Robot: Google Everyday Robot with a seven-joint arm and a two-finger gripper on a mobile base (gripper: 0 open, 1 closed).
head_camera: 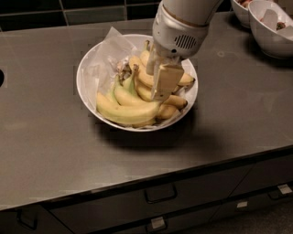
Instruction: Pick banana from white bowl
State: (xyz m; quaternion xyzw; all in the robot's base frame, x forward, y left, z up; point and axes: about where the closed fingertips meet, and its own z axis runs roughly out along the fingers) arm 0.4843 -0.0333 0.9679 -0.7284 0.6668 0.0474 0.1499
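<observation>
The white bowl with crinkled paper lining stands on the dark counter and holds several bananas. The banana, the largest, long, curved and pale yellow, lies along the bowl's near side. Deeper-yellow bananas with dark tips lie to its right and behind it. My gripper reaches down from the upper right into the middle of the bowl. Its lower end is among the bananas, just above the right end of the pale banana. It hides part of the fruit behind it.
Two smaller white bowls stand at the counter's far right corner. A dark tiled wall runs along the back. The counter's front edge has drawers with handles below it.
</observation>
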